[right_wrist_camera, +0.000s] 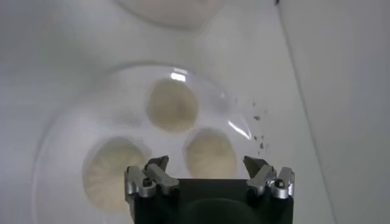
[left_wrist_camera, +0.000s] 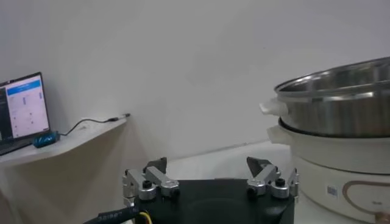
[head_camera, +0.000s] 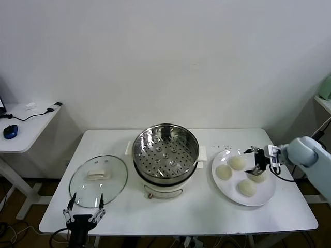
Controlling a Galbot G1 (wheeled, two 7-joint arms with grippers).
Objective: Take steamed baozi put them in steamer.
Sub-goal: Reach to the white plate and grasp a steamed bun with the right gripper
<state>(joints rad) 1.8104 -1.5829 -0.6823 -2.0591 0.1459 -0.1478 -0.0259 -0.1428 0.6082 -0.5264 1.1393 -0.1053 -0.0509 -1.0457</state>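
Several cream-white steamed baozi lie on a white plate (head_camera: pixel 266 190) at the table's right; among them are one (head_camera: pixel 223 172), another (head_camera: pixel 237 163) and a third (head_camera: pixel 246 187). My right gripper (head_camera: pixel 257 161) hovers open just above the plate, over a bun at its far right side that it partly hides. In the right wrist view the open gripper (right_wrist_camera: pixel 206 163) straddles one baozi (right_wrist_camera: pixel 210 152) without touching it, with others (right_wrist_camera: pixel 172 105) (right_wrist_camera: pixel 109 173) beside. The steel steamer (head_camera: pixel 165 152) (left_wrist_camera: pixel 341 103) stands mid-table with its perforated tray bare. My left gripper (head_camera: pixel 84 209) (left_wrist_camera: pixel 207 164) waits open at the front left edge.
A round glass lid (head_camera: pixel 98 181) lies flat left of the steamer, just beyond the left gripper. A side table with a blue mouse (head_camera: pixel 10 132) and a laptop (left_wrist_camera: pixel 24 106) stands off to the left. The wall is close behind the table.
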